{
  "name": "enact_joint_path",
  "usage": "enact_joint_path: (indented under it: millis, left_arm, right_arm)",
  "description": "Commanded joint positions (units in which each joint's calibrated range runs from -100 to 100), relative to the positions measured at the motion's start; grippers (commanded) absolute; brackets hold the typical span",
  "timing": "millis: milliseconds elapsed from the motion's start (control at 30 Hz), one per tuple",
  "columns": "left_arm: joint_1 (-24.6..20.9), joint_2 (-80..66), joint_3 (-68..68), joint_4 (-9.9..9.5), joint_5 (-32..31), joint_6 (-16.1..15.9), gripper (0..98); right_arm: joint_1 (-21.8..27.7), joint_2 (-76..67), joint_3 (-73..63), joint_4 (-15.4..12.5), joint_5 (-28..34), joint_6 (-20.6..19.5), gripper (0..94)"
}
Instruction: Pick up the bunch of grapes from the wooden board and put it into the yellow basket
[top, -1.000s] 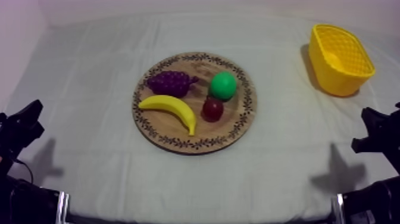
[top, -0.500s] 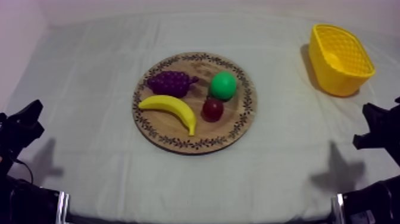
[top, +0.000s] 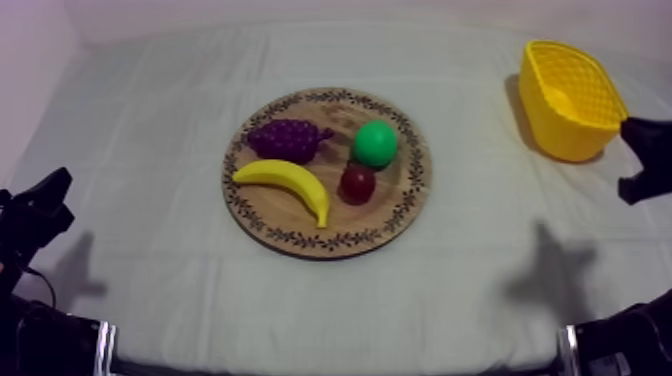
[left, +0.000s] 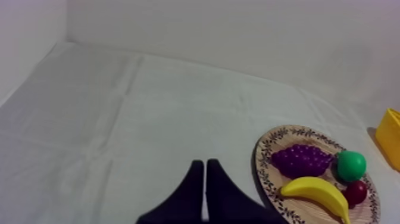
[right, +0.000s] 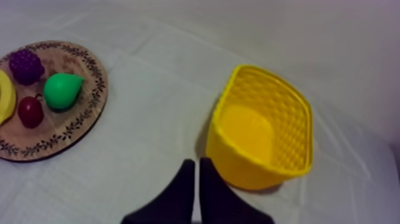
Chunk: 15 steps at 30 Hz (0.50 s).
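The purple bunch of grapes (top: 286, 138) lies on the round wooden board (top: 400, 212) at its upper left, beside a green pear (top: 375, 144), a banana (top: 285, 181) and a small red fruit (top: 357, 184). The yellow basket (top: 570, 98) stands at the table's far right. My left gripper (top: 50, 197) rests low at the left edge, its fingers (left: 205, 179) lying together as a narrow wedge well left of the board (left: 266, 173) and grapes (left: 300, 160). My right gripper (top: 640, 160) is raised just right of the basket; its shut fingers (right: 193, 176) hang close beside the basket (right: 262, 128).
Grey-white cloth covers the table. The board (right: 89, 113) with grapes (right: 25, 64), pear (right: 62, 89) and red fruit (right: 30, 110) lies well left of the basket in the right wrist view. The arms' bases (top: 50, 340) sit at the front corners.
My right arm has risen from its low resting spot toward the basket, its shadow moving with it. The left arm and the fruit have not moved.
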Motion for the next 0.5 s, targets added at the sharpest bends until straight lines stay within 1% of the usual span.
enact_joint_path:
  millis: [0,267,467]
  left_arm:
    - [0.0,0.0,0.0,0.02,0.0,0.0,0.1]
    - [0.0,0.0,0.0,0.02,0.0,0.0,0.1]
    - [0.0,0.0,0.0,0.02,0.0,0.0,0.1]
  right_arm:
    - [-1.1,5.8,-6.8,0.6,0.3,0.5,0.5]
    - [-5.0,19.6,-18.5,3.2,1.2,1.8,0.5]
    - [-7.6,29.8,-29.0,3.7,4.3,3.4,0.5]
